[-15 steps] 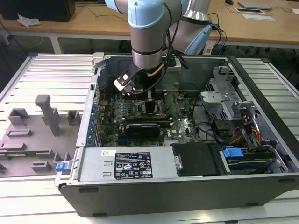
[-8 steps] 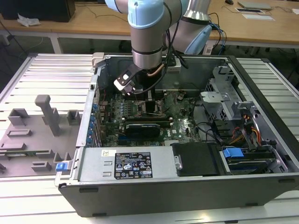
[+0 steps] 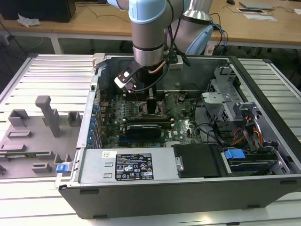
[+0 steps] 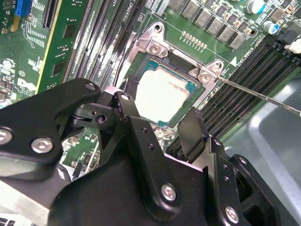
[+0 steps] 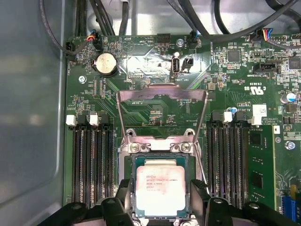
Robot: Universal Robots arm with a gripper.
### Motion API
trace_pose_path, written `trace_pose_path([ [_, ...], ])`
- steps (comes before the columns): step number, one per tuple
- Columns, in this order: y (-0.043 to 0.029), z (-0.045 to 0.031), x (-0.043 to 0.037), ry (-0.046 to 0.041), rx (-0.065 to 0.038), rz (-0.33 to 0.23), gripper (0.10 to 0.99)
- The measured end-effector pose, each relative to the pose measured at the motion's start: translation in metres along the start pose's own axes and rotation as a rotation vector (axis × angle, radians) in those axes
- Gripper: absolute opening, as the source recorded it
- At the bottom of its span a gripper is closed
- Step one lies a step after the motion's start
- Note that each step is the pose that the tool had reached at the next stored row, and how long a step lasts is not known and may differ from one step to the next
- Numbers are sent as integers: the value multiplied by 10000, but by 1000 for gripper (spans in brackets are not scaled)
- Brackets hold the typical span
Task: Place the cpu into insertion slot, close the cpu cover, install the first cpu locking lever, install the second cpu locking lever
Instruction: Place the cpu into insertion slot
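The silver-topped cpu (image 5: 161,186) (image 4: 162,94) lies flat in the black-framed insertion slot (image 5: 162,155) on the green motherboard. My gripper (image 5: 161,190) (image 4: 159,115) hangs just over it, open. Its black fingers (image 5: 124,190) stand on two opposite sides of the chip with a small gap to each edge. The cpu cover (image 5: 162,92) is swung up and back from the socket, its square opening showing the board behind. A thin locking lever (image 4: 254,94) sticks out from the socket corner. In the exterior view the gripper (image 3: 151,101) reaches down into the computer case.
Black memory slots (image 5: 91,165) (image 5: 230,160) run along both sides of the socket. A long black card (image 3: 148,128) lies across the board. Case walls (image 3: 188,179), a drive cage (image 3: 225,94) and cables (image 3: 249,134) ring the board. Grey fixtures (image 3: 49,115) stand on the exterior view's left.
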State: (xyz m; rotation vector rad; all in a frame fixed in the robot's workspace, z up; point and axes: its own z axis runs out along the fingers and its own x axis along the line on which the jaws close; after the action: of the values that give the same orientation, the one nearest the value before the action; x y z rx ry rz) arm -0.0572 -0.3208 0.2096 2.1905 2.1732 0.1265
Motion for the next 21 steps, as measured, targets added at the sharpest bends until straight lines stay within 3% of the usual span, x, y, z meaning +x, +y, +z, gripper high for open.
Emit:
trace_pose_path([
  [4,0,-1,0,0,0,0,600],
  [7,0,-2,0,-1,1,1,349],
  [9,0,-2,0,0,0,1,349],
  [12,0,-2,0,-1,1,1,169],
  [13,0,-2,0,0,0,1,169],
  [14,0,-2,0,-1,1,0,110],
  [18,0,-4,0,-1,0,0,106],
  [21,8,-86,2,-1,1,1,106],
])
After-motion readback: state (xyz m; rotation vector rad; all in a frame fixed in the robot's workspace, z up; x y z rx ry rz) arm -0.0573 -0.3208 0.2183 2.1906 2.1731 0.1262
